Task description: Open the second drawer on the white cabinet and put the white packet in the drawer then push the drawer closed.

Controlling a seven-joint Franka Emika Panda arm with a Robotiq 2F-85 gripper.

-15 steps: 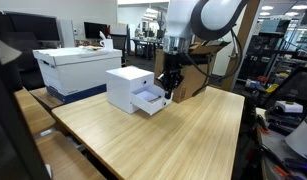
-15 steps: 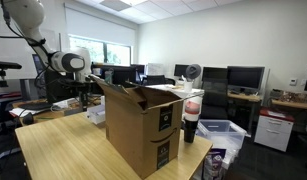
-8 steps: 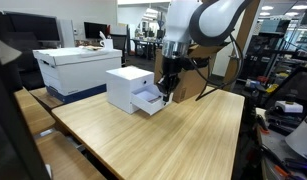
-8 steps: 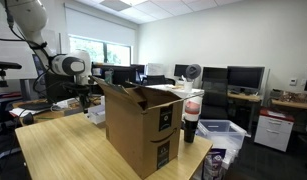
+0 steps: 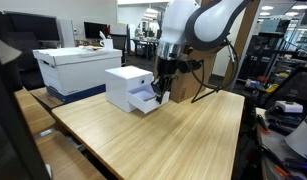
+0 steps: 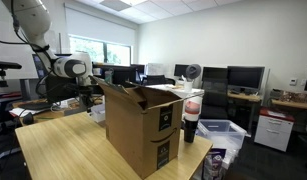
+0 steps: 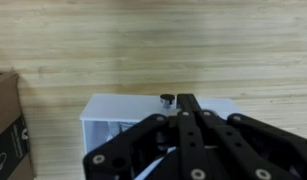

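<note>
Black Robotiq gripper (image 7: 183, 104): fingers pressed together, nothing between them. Tips sit just beside the small dark pull (image 7: 166, 98), at the flat white front of the second drawer (image 5: 147, 101). In the wrist view the shallow white tray lies directly under the gripper, pulled out of the small white box-shaped cabinet (image 5: 121, 84) behind it.

Small flat white packet: not in the gripper and not seen on the light wooden table (image 5: 178, 140). A faint greyish patch in the tray below the fingers may be it; can't tell.

Judgement: opening done, drop-in prob. done, push-shut left.

Further off: brown cardboard box (image 7: 5, 125) to one side of the gripper, and a large white lidded storage box (image 5: 75, 63) beyond the cabinet.
</note>
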